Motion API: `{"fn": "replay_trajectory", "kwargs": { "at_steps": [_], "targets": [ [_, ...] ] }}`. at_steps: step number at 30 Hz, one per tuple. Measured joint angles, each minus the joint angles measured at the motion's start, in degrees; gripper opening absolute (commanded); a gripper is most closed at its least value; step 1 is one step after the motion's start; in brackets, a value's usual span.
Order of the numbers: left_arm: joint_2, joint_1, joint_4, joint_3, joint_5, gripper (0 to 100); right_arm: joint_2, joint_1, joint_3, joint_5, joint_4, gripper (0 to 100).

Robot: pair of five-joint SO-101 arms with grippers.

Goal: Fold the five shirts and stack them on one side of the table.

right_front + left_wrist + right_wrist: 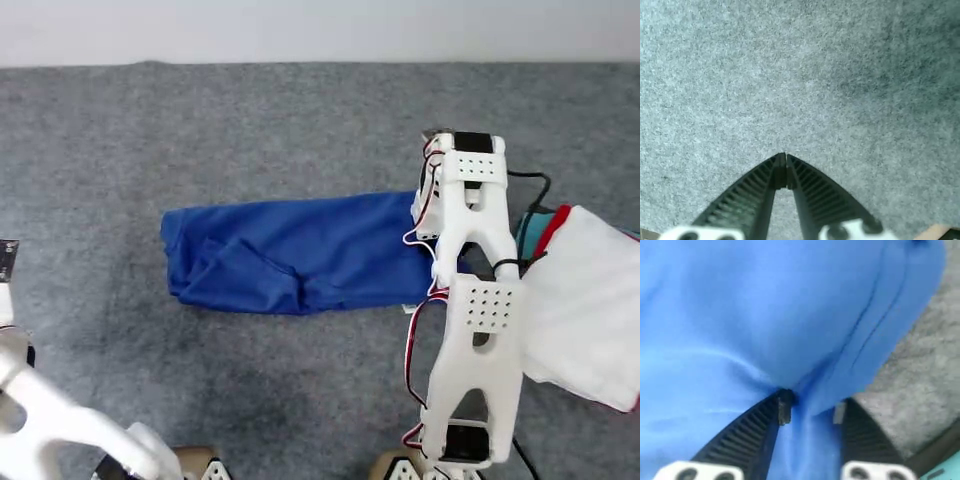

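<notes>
A grey, felt-like tabletop (300, 120) is seen from above, running up to a pale wall at the far edge. A blue shirt (290, 250) of smooth cloth is laid across the middle of it, folded into a long band that runs from side to side, with creases gathered at the end away from the white arm. At the tabletop's right edge, a folded white shirt (590, 310) with red trim is laid on top of a strip of teal cloth (530, 235), and only an edge of the teal is shown.

A white plastic right arm (480, 330) with red and black wires is stretched from the near edge out over the blue shirt's right end, between that shirt and the white shirt. A white left arm (50, 430) is held low at the near left corner, well apart from the blue shirt.

The right tool (812, 407) is closing on a raised fold of the blue shirt, with the cloth not yet pinched between its black ribbed jaws. The left tool (785, 162) is closed tip to tip above bare grey felt, with nothing held.
</notes>
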Motion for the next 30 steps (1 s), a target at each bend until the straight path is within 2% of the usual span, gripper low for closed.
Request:
{"fn": "replay_trajectory", "kwargs": {
  "at_steps": [8,12,16,21,26,30],
  "targets": [
    [0.0,2.99,0.0,0.0,0.0,1,0.0,-1.41,-3.08,0.79,2.81,1.0],
    [0.0,4.66,0.97,0.0,-0.26,1,-4.48,-3.87,-3.08,1.05,2.9,1.0],
    [0.0,5.36,0.97,0.0,-0.26,1,-11.52,-9.85,-3.08,2.11,2.9,1.0],
    [0.0,5.36,0.97,0.0,-0.26,1,-18.2,-20.66,-3.08,2.46,2.99,1.0],
    [0.0,5.36,0.97,0.0,-0.18,1,-19.69,-32.44,-3.08,2.46,2.46,1.0],
    [0.0,5.36,0.97,0.0,1.67,1,-19.52,-38.15,-3.08,2.81,-1.58,1.0]
  ]
}}
